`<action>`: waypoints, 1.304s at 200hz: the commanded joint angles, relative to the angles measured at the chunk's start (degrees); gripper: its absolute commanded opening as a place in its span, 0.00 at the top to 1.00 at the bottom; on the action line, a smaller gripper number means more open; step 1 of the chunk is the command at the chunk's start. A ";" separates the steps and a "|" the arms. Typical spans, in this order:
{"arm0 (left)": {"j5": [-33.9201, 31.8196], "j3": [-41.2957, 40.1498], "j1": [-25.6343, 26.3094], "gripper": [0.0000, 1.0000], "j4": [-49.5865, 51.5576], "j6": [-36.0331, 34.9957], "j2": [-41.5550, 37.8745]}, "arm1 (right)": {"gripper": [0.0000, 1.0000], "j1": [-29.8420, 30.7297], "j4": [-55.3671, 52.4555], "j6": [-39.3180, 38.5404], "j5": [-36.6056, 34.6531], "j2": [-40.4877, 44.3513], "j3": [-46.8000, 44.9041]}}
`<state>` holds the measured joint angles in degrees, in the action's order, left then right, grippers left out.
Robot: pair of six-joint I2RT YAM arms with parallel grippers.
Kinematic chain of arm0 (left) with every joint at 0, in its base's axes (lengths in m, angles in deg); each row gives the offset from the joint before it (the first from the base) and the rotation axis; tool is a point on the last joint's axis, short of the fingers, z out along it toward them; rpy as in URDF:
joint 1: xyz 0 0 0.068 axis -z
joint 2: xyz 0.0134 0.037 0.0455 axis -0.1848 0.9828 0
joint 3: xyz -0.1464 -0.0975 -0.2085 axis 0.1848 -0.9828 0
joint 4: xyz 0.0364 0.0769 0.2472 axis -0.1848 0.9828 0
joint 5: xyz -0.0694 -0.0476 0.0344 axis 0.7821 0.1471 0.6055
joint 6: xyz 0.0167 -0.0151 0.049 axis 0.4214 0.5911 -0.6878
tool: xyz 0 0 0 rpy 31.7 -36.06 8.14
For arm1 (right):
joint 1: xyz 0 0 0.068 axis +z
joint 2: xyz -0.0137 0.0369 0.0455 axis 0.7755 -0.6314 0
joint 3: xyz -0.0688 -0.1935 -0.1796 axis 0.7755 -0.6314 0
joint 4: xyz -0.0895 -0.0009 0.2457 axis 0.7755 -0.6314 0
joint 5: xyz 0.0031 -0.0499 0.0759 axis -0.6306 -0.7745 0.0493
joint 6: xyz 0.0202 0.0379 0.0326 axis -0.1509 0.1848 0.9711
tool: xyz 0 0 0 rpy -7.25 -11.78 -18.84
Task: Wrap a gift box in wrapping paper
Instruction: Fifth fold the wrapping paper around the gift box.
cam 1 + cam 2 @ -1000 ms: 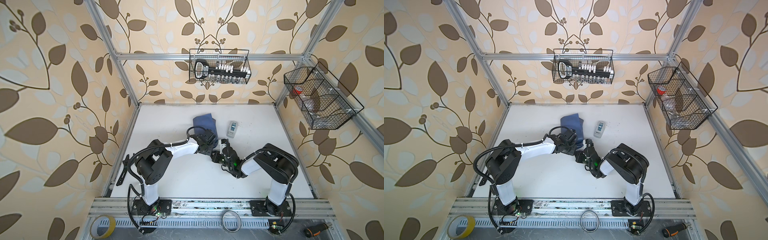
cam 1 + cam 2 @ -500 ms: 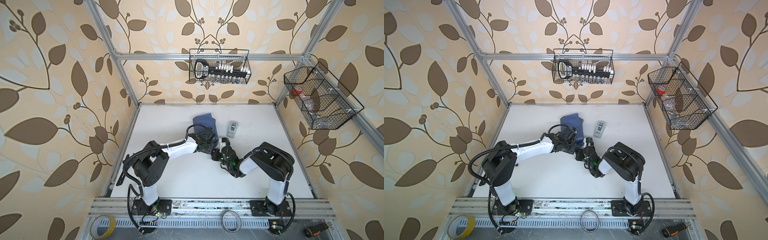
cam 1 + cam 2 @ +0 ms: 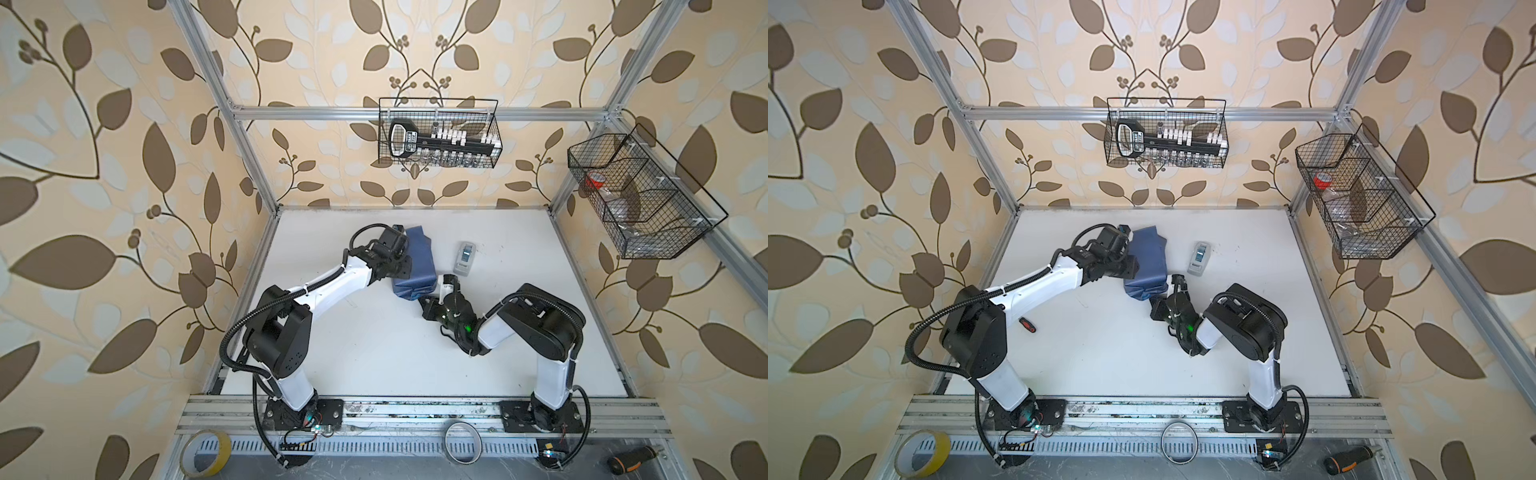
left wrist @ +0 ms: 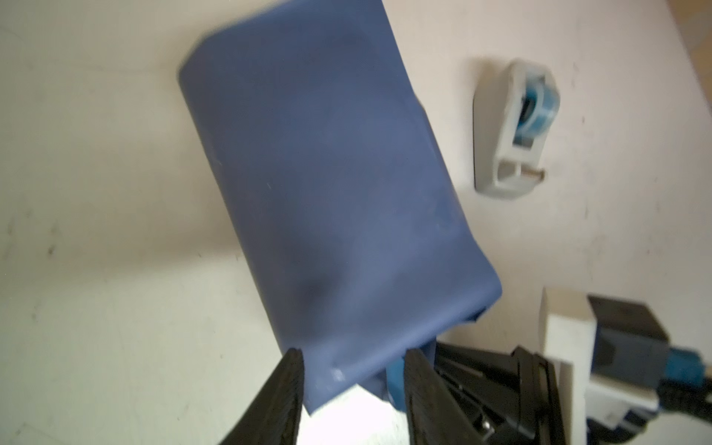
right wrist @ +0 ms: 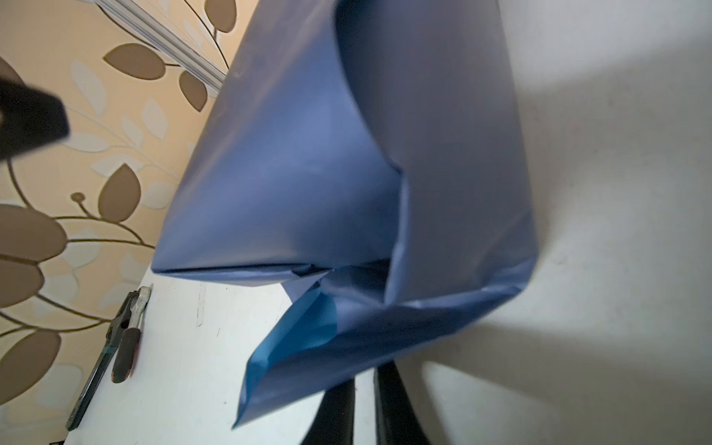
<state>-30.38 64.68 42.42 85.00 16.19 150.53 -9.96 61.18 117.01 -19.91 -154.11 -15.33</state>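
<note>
Well, in both top views the paper [image 3: 417,262] lies on the table [image 3: 374,357], toward 12 o'clock from the table's middle. It is folded round into a slate-blue bundle, so the box is hidden inside. The left gripper [image 3: 402,266] is at the paper's 9 o'clock side and the right gripper [image 3: 1157,306] at its 5 o'clock corner. A dispenser [image 3: 465,257] sits apart at the paper's 3 o'clock.

From the left wrist, the left gripper [image 4: 352,358] has its jaws apart and released, with nothing between the fingers [image 4: 287,385] and the paper below them. The dispenser [image 4: 516,127] lies beyond, well clear.

From the right wrist, the right gripper [image 5: 364,389] has its jaws all but clenched, with only a slit between them. The paper [image 5: 424,154], lighter blue inside, hangs over the tips, and I cannot tell whether they pinch it.
</note>
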 commanded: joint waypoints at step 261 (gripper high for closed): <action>2.72 3.43 -1.31 0.83 -2.52 -6.52 22.73 | 0.86 -1.61 11.64 -5.42 -0.30 -5.31 0.88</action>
<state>-27.70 73.16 39.99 71.63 10.88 169.02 -10.77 68.38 112.81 -21.13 -157.80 -15.18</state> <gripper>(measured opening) 0.168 0.141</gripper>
